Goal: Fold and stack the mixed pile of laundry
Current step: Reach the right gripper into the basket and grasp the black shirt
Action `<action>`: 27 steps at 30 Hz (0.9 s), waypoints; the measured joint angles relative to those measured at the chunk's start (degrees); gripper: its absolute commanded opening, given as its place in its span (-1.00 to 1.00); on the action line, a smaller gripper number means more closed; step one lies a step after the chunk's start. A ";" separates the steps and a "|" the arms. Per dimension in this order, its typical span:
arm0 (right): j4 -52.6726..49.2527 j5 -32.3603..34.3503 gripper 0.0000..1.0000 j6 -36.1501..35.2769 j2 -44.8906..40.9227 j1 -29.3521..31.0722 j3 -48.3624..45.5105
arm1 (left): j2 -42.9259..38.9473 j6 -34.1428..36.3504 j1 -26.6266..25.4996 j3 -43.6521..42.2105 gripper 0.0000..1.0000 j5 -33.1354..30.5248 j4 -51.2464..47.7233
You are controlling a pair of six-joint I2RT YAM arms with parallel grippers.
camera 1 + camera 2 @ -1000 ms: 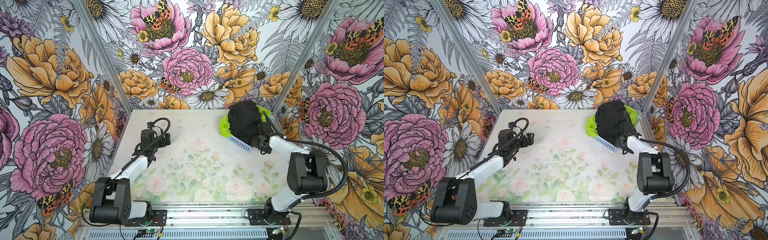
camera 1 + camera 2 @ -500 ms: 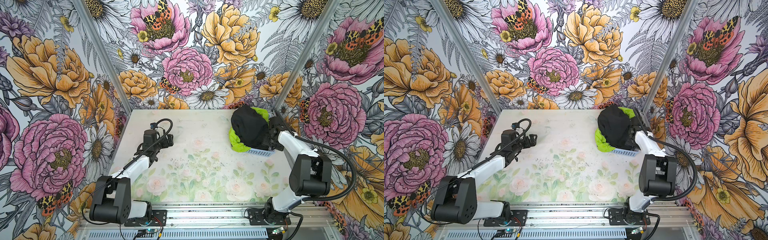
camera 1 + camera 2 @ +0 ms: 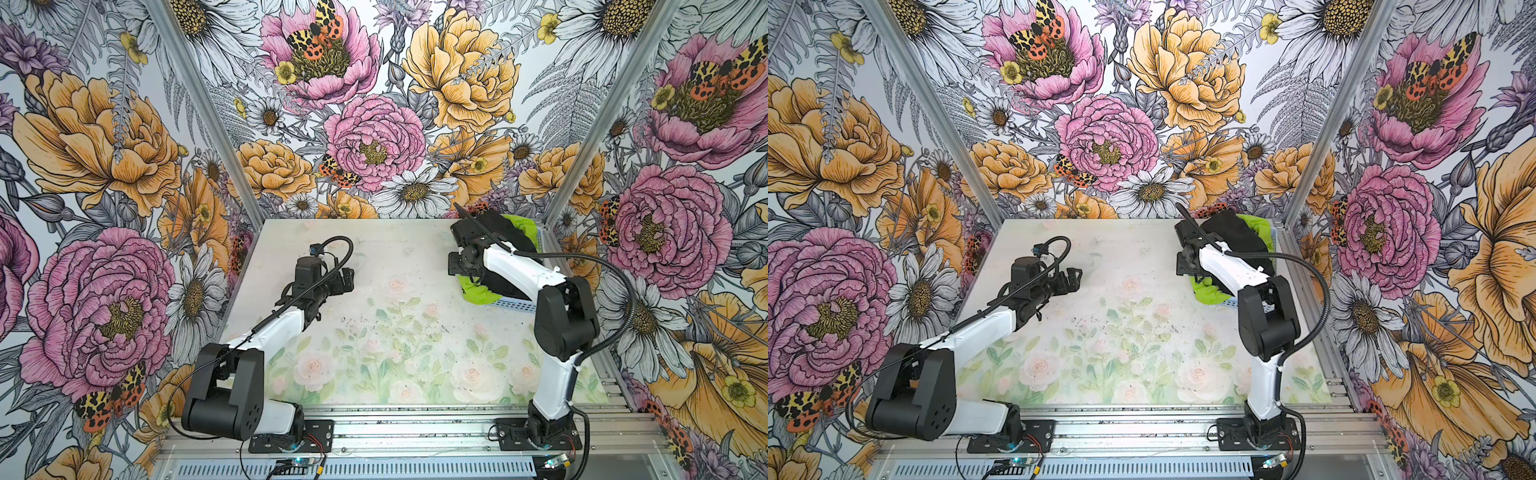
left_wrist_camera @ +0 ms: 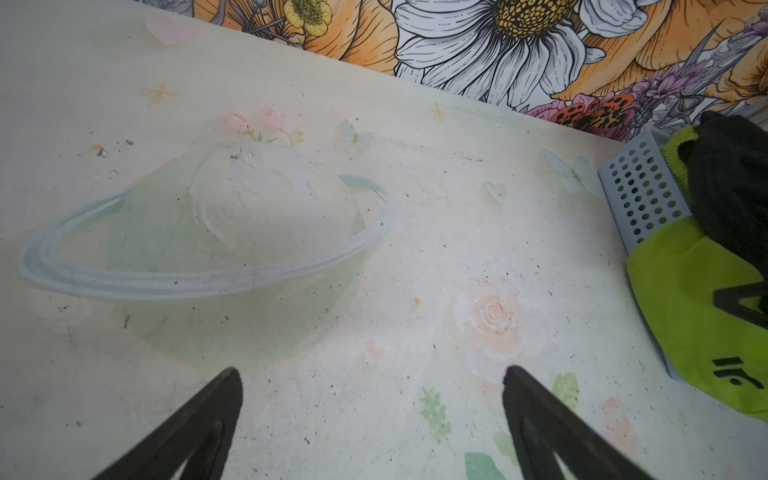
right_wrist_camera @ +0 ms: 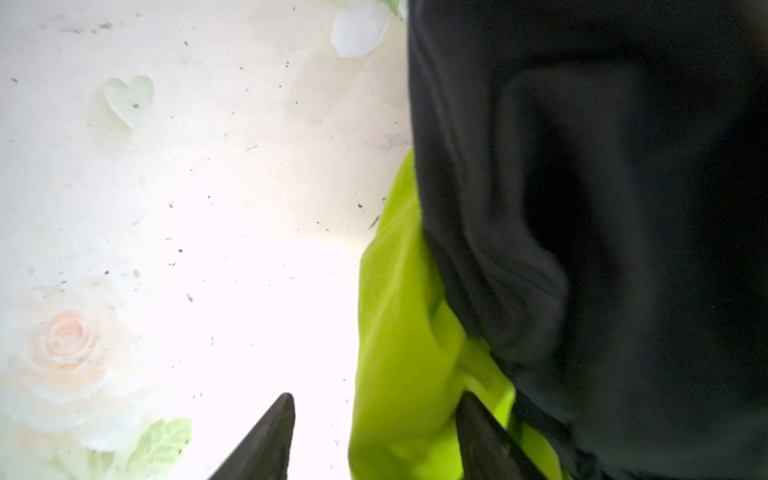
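The mixed laundry pile lies heaped in a light-blue perforated basket (image 3: 515,305) at the table's far right. A black T-shirt (image 3: 505,230) (image 5: 602,208) tops it. Lime-green shorts (image 3: 478,291) (image 4: 698,299) spill over the basket's near-left edge. My right gripper (image 3: 456,266) (image 5: 376,399) is at the pile's left side, open. A fold of the green shorts (image 5: 399,311) sits between its jaws, one finger against the cloth and the other clear of it. My left gripper (image 3: 347,278) (image 4: 372,374) hovers open over bare table near the middle, holding nothing.
The basket (image 3: 1231,306) stands close to the right wall post and the back wall. The table (image 3: 374,332) has a pale printed flower mat with dark specks. The arm bases sit on the metal rail along the front edge.
The basket with the pile has slid right and squared up against the wall. My right gripper swung from the basket's right front to the pile's left side, jaws narrowing. The left arm edged forward.
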 measured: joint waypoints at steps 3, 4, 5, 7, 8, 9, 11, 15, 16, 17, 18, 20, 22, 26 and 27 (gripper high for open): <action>-0.04 1.68 0.17 -0.09 3.69 -0.44 1.03 | -0.02 -0.02 -0.15 0.00 0.98 -0.02 -0.22; -0.24 2.29 0.09 -0.26 4.28 -0.68 1.01 | -0.02 -0.02 -0.15 0.00 0.98 -0.02 -0.44; -0.48 2.86 -0.01 -0.55 4.61 -0.96 1.01 | -0.04 0.00 -0.17 0.00 0.98 -0.02 -0.61; -0.52 3.91 -0.21 -1.51 4.70 -1.64 0.83 | -0.07 0.00 -0.17 0.00 0.98 -0.02 -0.81; -0.48 4.20 -0.31 -1.95 4.70 -2.05 0.70 | -0.13 0.00 -0.20 0.00 0.97 -0.02 -0.90; -0.26 4.39 -0.38 -2.25 4.68 -2.45 0.39 | -0.17 0.00 -0.22 0.00 0.98 -0.02 -0.90; 0.24 4.46 -0.51 -4.04 4.61 -3.63 -0.76 | -0.26 0.00 -0.20 0.00 0.98 -0.02 -0.90; 0.70 3.48 -0.65 -7.85 4.44 -6.58 -2.49 | -0.26 -0.02 -0.22 0.00 0.98 -0.02 -0.90; 0.83 2.99 -0.66 -9.01 4.42 -7.63 -2.69 | -0.26 -0.02 -0.22 0.00 0.98 -0.02 -0.87; 1.01 2.56 -0.67 -10.16 4.42 -8.79 -2.82 | -0.26 -0.04 -0.22 0.00 0.98 -0.02 -0.87; 1.09 2.34 -0.67 -10.99 4.42 -9.77 -2.89 | -0.26 -0.09 -0.22 0.00 0.98 -0.02 -0.87; 1.29 1.92 -0.67 -13.20 4.42 -12.09 -2.89 | -0.26 -0.24 -0.31 0.00 0.98 -0.02 -0.87; 1.51 1.75 -0.65 -15.28 4.42 -14.23 -2.89 | -0.26 -0.31 -0.57 0.00 0.98 -0.04 -0.87; 1.46 1.33 -0.63 -18.80 4.90 -17.46 -2.23 | -0.15 -0.39 -0.87 0.00 0.98 -0.04 -0.90; 1.51 1.18 -0.61 -19.41 5.25 -17.90 -1.73 | -0.09 -0.39 -0.85 0.04 0.98 -0.04 -0.96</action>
